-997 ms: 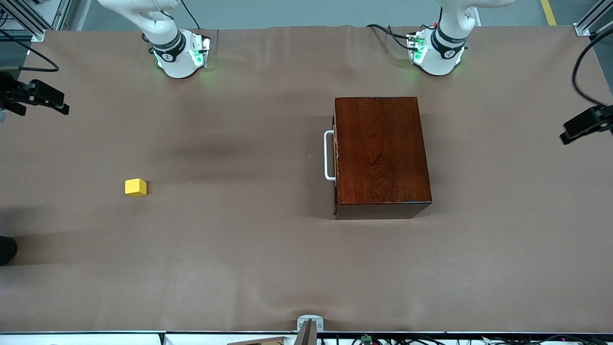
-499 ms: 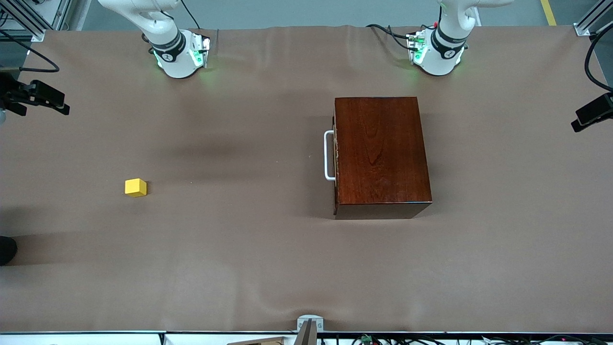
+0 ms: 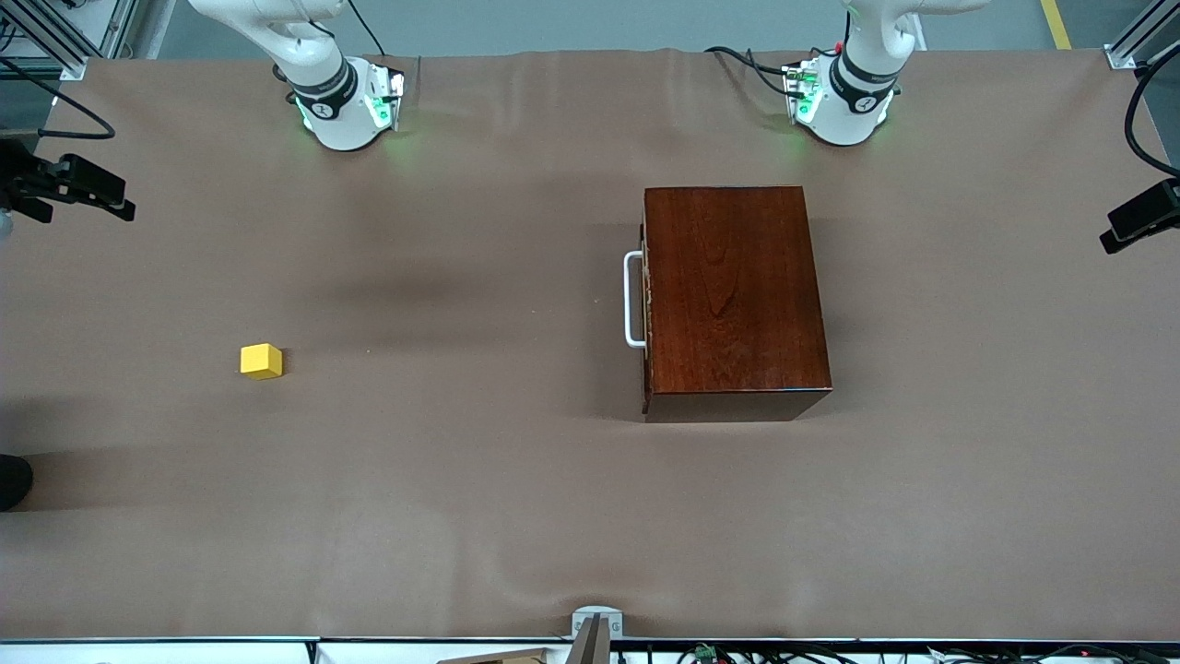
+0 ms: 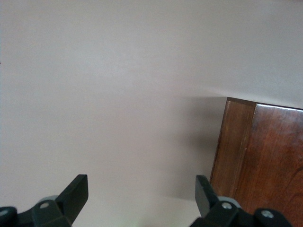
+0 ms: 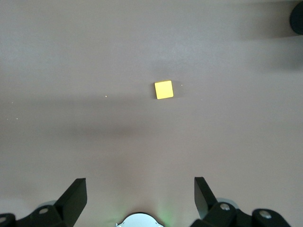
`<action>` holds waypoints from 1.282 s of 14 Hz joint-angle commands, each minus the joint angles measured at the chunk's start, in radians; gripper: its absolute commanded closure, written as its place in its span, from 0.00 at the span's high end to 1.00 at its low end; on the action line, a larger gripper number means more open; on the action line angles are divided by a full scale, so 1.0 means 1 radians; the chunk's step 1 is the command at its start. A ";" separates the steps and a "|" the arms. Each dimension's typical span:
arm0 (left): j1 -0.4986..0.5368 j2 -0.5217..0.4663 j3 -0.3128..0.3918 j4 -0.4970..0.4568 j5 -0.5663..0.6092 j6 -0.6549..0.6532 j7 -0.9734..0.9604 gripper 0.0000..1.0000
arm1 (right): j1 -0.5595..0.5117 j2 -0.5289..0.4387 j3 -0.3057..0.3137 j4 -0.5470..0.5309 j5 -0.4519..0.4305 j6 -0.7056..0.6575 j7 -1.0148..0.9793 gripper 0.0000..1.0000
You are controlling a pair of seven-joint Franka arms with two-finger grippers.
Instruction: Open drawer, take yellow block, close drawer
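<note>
The drawer (image 3: 645,300) of the glossy reddish-brown wooden box is seen shut. The small yellow cube (image 3: 261,361) sits on the brown table (image 3: 479,480) toward the right arm's end, well apart. Both the left gripper (image 4: 142,198) and right gripper (image 5: 140,198) are held up high — fingers spread, nothing gripped.

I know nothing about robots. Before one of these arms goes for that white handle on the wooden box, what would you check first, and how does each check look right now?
1. Drawer is shut and needs opening: ok, it sits flush in the wooden box.
2. White handle is free to grab: ok, nothing touches it.
3. Yellow block is located: ok, but it lies on the table toward the right arm's end, not in the drawer.
4. Left gripper is open and empty: ok, over the table beside the box.
5. Right gripper is open and empty: ok, high above the block.
6. What the drawer holds: cannot tell.
</note>
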 commanded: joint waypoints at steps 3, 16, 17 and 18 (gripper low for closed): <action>-0.002 -0.042 -0.034 -0.018 0.007 -0.027 0.018 1.00 | -0.006 -0.024 -0.001 -0.022 0.020 -0.003 -0.004 1.00; -0.001 -0.276 -0.144 -0.365 -0.039 0.114 0.084 1.00 | -0.006 -0.024 -0.001 -0.016 0.022 0.008 -0.004 1.00; -0.001 -0.271 -0.143 -0.345 -0.040 0.094 0.087 1.00 | -0.006 -0.022 -0.001 -0.016 0.022 0.008 -0.004 1.00; 0.001 -0.269 -0.143 -0.337 -0.040 0.085 0.087 1.00 | -0.005 -0.024 0.000 -0.014 0.022 0.010 -0.004 1.00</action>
